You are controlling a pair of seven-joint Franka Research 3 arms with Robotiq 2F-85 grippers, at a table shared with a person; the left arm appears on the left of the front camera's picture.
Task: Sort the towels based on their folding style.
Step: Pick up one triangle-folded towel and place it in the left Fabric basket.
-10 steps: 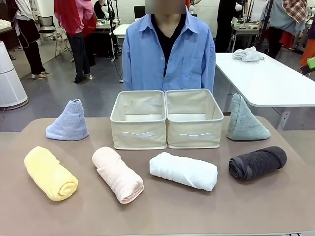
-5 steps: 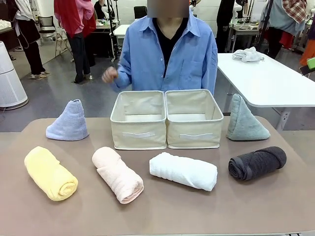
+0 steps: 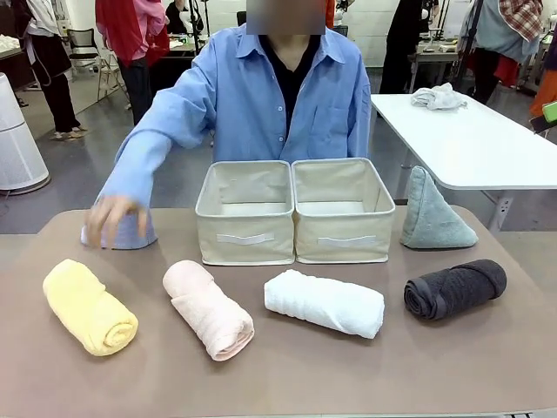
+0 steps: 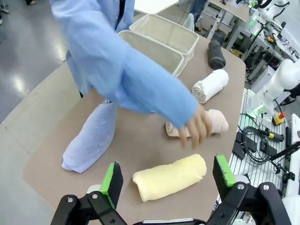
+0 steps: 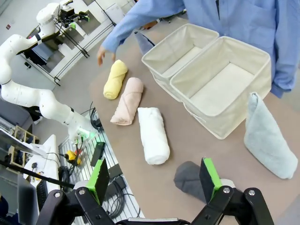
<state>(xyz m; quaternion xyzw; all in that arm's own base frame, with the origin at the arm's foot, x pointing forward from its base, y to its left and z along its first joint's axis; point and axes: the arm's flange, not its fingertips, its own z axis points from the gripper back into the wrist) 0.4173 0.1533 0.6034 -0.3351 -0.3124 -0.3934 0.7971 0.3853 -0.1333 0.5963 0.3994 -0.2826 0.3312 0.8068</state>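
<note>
Lavender-blue cone towel (image 3: pixel 135 235): mostly hidden in the front view behind the person's hand (image 3: pixel 111 218); in the left wrist view, pointy top covered by the blue sleeve (image 4: pixel 126 79), wide bottom plain to see.
Person's hand: blurry, fingers down, over the back left part of the tabletop (image 3: pixel 287 374); touching the cone or not, cannot tell.
Pale pink roll (image 3: pixel 209 308): whole in the front view; in the left wrist view partly hidden behind the hand's fingers.
Dark grey roll (image 3: pixel 454 288): far right of the front row; in the right wrist view partly tucked behind one green pad (image 5: pixel 209 177) (only the round end peeks out).
Left gripper (image 4: pixel 168 176): spread wide, pinching nothing, up above the left end of the tabletop.
Yellow roll (image 3: pixel 89 306): far left of the front row; seen between the left gripper's two pads, lower down, apart from both.
Right gripper (image 5: pixel 154 179): spread wide, pinching nothing, up above the right end of the tabletop.
White roll (image 3: pixel 325 302): lying between the pink and dark grey rolls; out past the right gripper, not touching it.
Grey-green cone towel (image 3: pixel 433 212): standing up, just beside the right bin (image 3: pixel 344 235), behind the dark grey roll; apart from both grippers.
Left bin (image 3: pixel 246 235): pressed side by side against the right bin, at the back middle, in front of the person.
</note>
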